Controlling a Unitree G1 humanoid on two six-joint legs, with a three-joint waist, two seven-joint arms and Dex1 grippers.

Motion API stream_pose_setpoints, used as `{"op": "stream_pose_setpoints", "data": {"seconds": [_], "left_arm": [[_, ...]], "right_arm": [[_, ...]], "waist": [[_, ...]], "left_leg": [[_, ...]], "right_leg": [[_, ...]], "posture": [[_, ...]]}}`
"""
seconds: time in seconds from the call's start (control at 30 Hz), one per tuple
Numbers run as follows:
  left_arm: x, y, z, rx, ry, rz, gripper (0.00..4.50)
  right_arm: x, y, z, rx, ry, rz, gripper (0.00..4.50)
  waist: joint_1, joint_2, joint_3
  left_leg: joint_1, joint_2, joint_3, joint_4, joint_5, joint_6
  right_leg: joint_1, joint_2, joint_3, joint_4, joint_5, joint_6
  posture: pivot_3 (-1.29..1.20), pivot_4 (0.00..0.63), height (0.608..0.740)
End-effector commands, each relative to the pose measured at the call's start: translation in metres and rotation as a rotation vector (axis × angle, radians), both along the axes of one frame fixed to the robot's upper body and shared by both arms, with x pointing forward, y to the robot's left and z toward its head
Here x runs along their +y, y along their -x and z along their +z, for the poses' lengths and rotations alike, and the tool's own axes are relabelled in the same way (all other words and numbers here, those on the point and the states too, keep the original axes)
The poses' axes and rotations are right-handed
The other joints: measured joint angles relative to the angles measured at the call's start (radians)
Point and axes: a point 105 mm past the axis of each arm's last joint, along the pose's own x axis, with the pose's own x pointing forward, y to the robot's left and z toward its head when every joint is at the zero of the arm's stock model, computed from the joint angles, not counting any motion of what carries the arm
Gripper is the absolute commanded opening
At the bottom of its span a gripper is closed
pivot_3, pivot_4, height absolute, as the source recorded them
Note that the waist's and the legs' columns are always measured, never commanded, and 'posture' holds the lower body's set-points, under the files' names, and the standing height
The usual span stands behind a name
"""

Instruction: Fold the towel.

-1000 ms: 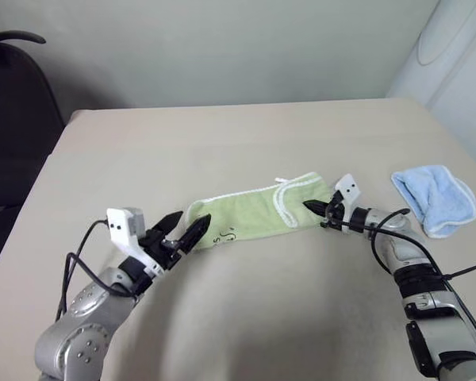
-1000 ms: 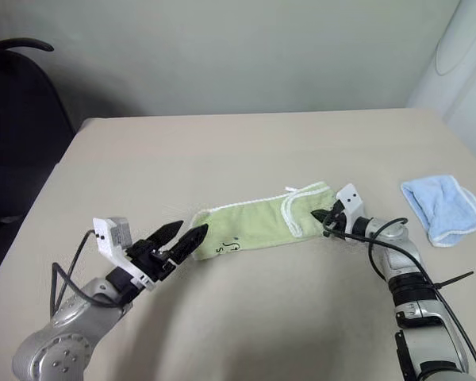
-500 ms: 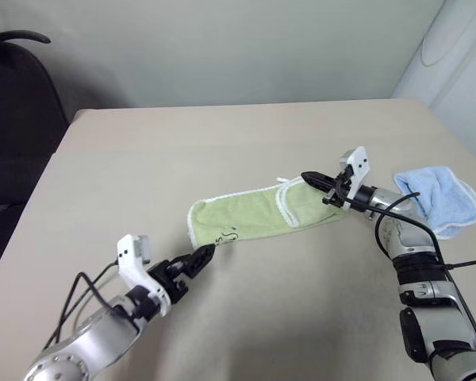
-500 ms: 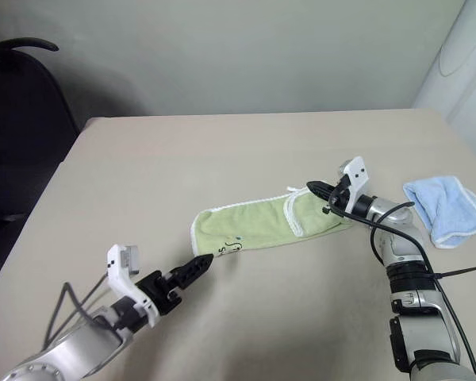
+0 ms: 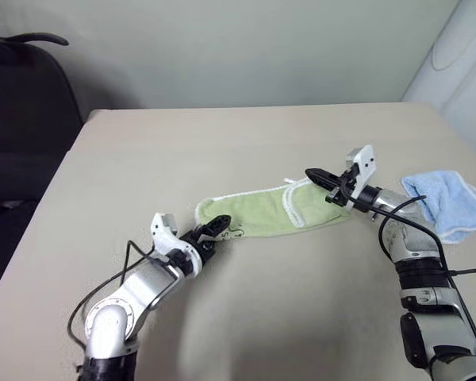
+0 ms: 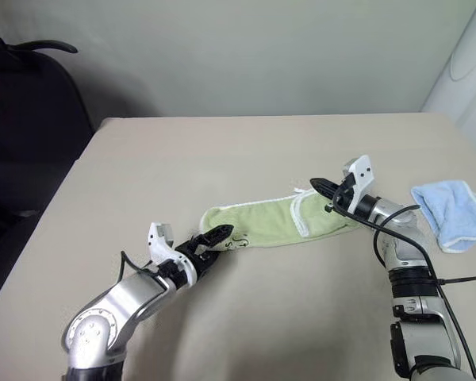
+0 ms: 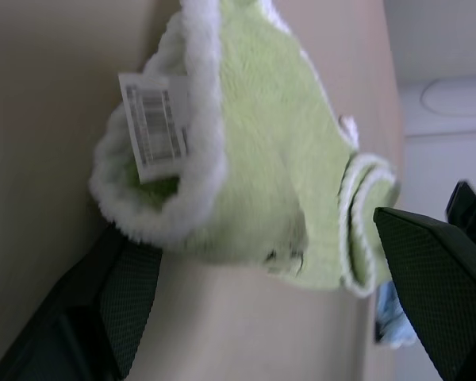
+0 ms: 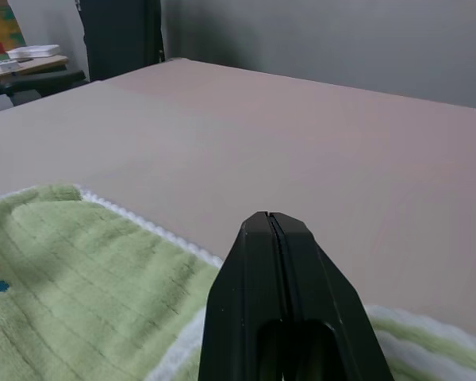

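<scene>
Over on the far left a dark chair sits off the edge of the beige worktop, well clear of the left claw. That claw hangs low with its fingers spread wide, released, its tips right at the near-left end of the towel; in the left wrist view the curled white-edged end with its paper tag sits between the two pads, one finger tucked beside the fold, nothing clamped. The towel itself lies flat as a long green strip stretching from this claw across to the other, a small dark mark just beside the left claw's tips. The right claw is clenched tight on nothing, poised above the towel's folded right end, clear of the fabric. Beyond that arm, well apart from the towel, a small light blue cloth lies crumpled, out of everyone's way.
</scene>
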Motion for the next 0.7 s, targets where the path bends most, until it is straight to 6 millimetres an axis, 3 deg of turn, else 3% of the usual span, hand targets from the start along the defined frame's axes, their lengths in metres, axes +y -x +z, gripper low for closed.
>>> {"op": "stream_pose_setpoints", "data": {"seconds": [0.03,0.37,0.4,0.5,0.7], "left_arm": [[0.001,-0.003,-0.019,0.065,-0.025,0.016,3.92],[0.008,-0.006,-0.014,0.029,-0.039,0.056,0.19],[0.009,-0.006,-0.013,0.026,-0.04,0.063,0.01],[0.021,-0.008,-0.008,-0.007,-0.037,0.116,0.01],[0.062,-0.004,0.027,-0.177,-0.107,0.195,0.01]], "right_arm": [[-0.004,0.003,0.018,-0.065,-0.024,-0.019,0.0],[-0.009,0.004,0.016,-0.066,-0.023,-0.045,0.0],[-0.009,0.004,0.016,-0.065,-0.023,-0.045,0.0],[-0.011,0.004,0.015,-0.063,-0.022,-0.049,0.0],[-0.018,0.006,0.012,-0.056,-0.012,-0.069,0.0]], "waist": [[0.001,0.0,0.0],[-0.001,0.0,0.001],[-0.002,0.0,0.001],[-0.005,0.001,0.001],[-0.023,-0.004,0.004]], "left_leg": [[0.0,0.0,0.0,0.0,0.0,0.0],[-0.001,0.001,0.005,-0.002,0.0,-0.001],[-0.001,0.002,0.006,-0.003,0.0,-0.002],[-0.001,0.002,0.007,-0.006,0.0,-0.002],[-0.002,0.007,0.008,-0.008,-0.001,-0.005]], "right_leg": [[0.0,0.0,0.0,0.0,0.0,0.0],[-0.003,0.002,0.001,-0.001,0.0,0.0],[-0.003,0.002,0.001,-0.002,-0.001,-0.001],[-0.005,0.002,0.002,-0.002,-0.001,-0.001],[-0.008,0.01,0.002,-0.002,-0.002,-0.002]], "posture": [[0.0,0.15,0.74],[0.0,0.15,0.74],[0.0,0.15,0.74],[0.0,0.15,0.74],[0.0,0.15,0.74]]}}
